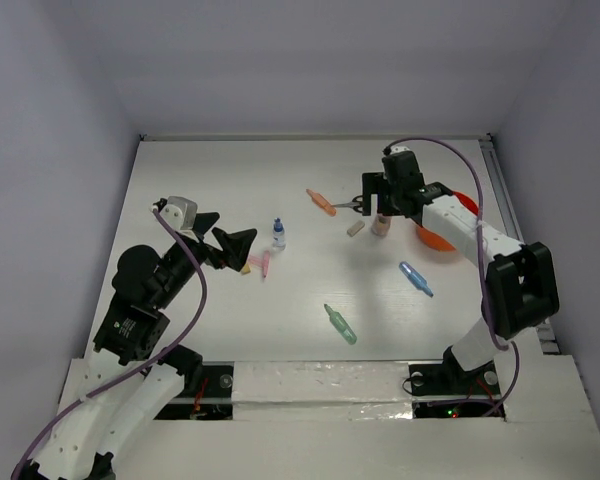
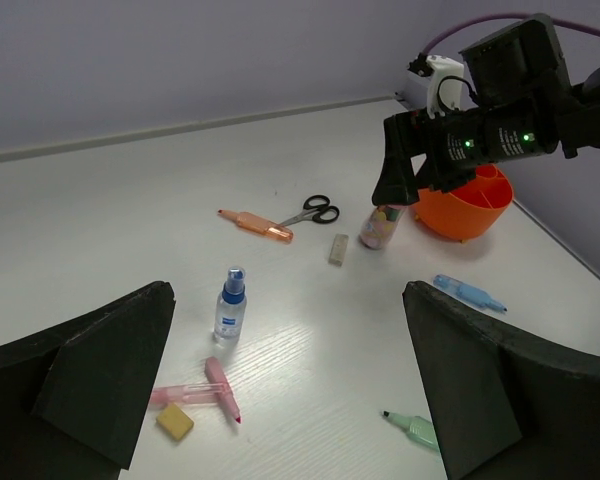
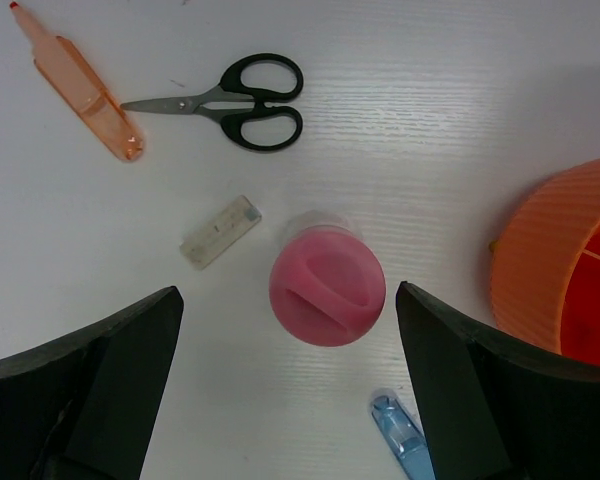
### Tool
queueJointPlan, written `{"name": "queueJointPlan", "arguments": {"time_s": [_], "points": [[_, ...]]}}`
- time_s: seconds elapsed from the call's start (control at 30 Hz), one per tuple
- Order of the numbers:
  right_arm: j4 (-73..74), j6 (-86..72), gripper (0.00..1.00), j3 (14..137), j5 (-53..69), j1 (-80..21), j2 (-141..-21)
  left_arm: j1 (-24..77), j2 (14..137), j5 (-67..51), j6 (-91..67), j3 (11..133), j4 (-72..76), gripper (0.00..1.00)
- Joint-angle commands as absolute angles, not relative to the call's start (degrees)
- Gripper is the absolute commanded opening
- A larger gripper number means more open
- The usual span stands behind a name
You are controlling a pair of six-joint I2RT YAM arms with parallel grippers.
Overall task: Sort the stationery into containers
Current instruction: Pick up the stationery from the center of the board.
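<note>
My right gripper [image 3: 288, 300] hangs open just above a small clear jar with a pink lid [image 3: 327, 285], one finger on each side and not touching it. The orange bowl [image 3: 560, 270] stands to the jar's right, and a blue marker [image 3: 405, 440] lies near it. Black-handled scissors [image 3: 230, 100], an orange marker [image 3: 80, 80] and a grey eraser [image 3: 220, 231] lie to the jar's left. My left gripper [image 2: 288, 330] is open and empty above the table. In front of it are a blue-capped bottle [image 2: 230, 306], crossed pink markers [image 2: 221, 388], a yellow eraser [image 2: 175, 421] and a green marker [image 2: 415, 430].
White walls enclose the table [image 1: 220, 180] at the back and both sides. The right arm [image 1: 460, 225] covers part of the orange bowl [image 1: 438, 240] in the top view. A rail [image 1: 500, 190] runs along the right edge.
</note>
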State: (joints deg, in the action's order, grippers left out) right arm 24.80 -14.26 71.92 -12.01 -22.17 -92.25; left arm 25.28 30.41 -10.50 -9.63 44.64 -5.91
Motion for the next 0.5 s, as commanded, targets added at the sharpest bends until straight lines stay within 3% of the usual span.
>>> {"name": "queueJointPlan", "arguments": {"time_s": [0.0,0.17,0.27,0.3,0.37,0.43,0.47], "points": [[22.2,-13.3,0.93,74.8,-14.8,-22.1,-92.9,25.0,30.6,-10.5,-9.0,44.7,-4.0,0.99],[22.3,-13.6,0.81,75.5,-15.5,-22.1,-94.8,25.0,30.6,-10.7,-9.1,44.6,-3.8,0.99],[22.4,-13.7,0.67,75.4,-15.8,-22.1,-94.9,25.0,30.8,-11.2,-9.1,44.6,-3.6,0.99],[22.6,-13.7,0.56,75.4,-16.2,-22.1,-94.8,25.0,30.8,-11.4,-9.1,44.6,-3.6,0.99],[22.5,-13.5,0.47,75.4,-16.5,-22.1,-94.5,25.0,30.7,-11.4,-9.2,44.6,-3.5,0.99],[23.1,-13.2,0.30,76.2,-17.0,-22.1,-94.2,25.0,30.7,-11.5,-9.2,44.6,-3.5,0.99],[23.3,-13.1,0.30,76.2,-17.2,-22.1,-94.2,25.0,30.6,-11.7,-9.2,44.6,-3.4,0.99]]}}
